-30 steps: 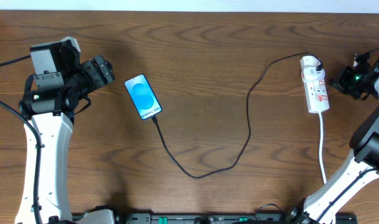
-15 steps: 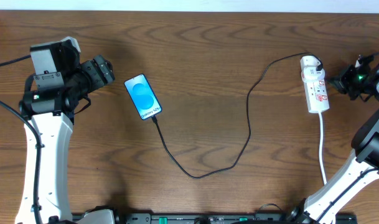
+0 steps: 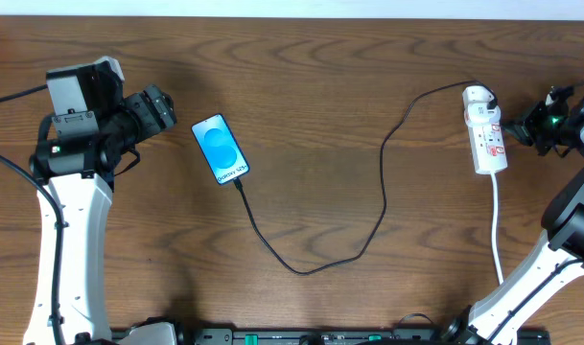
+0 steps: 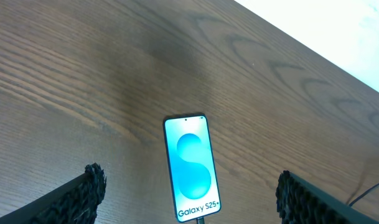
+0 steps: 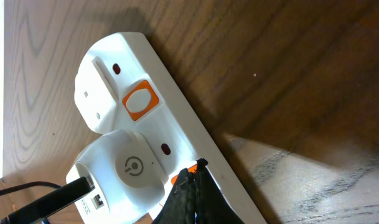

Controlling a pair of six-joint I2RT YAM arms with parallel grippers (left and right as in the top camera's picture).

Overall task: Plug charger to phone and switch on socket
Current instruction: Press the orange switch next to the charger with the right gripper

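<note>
The phone [image 3: 220, 149] lies screen up at the left, its blue screen reading "Galaxy S25+" in the left wrist view [image 4: 192, 168]. The black charger cable [image 3: 368, 230] runs from the phone's near end across the table to the white adapter [image 3: 478, 97], which sits in the far end of the white socket strip [image 3: 487, 134]. My left gripper [image 4: 189, 199] is open and empty, just left of the phone. My right gripper [image 5: 192, 180] is shut, its tips over an orange switch on the strip [image 5: 145, 124] beside the adapter [image 5: 124, 171].
The strip's white cord [image 3: 496, 225] runs toward the front edge. A second orange switch [image 5: 140, 100] shows on the strip's end. Bare wooden table [image 3: 320, 115] lies between the phone and the strip.
My right gripper has turned slightly. The left arm, phone and cable have not moved.
</note>
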